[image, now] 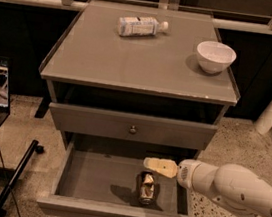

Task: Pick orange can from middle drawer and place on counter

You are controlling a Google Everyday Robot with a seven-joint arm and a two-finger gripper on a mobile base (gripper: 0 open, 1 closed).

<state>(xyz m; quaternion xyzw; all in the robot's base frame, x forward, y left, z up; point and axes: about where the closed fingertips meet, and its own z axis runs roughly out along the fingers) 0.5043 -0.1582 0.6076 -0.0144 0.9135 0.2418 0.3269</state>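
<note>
Weight is probably modest here: we judge the orange can (146, 187) to be a small drink can, light if empty and only a little heavier if full. Its thin metal wall is stiff enough for a firm pinch, yet it would dent under a hard squeeze. The painted side looks smooth and likely slippery, and the round body can roll once nudged.

The can sits in the open middle drawer (85, 181), on the drawer floor right of centre and close to the front edge, apart from the side walls. We cannot tell for certain whether it stands upright or lies on its side.

We would take hold across the middle of the cylinder, on the labelled wall, not on the shiny ends, where the rims give a poorer seat.

The gripper (159, 166) hangs over the drawer just above the can, at the end of the white arm (235, 190) reaching in from the right. It has hold of nothing, and we cannot tell how far open it is.

The counter (132, 64) above carries a plastic bottle (140, 26) lying at the back and a white bowl (215, 56) at the right. A closed upper drawer (99, 121) lies between.
</note>
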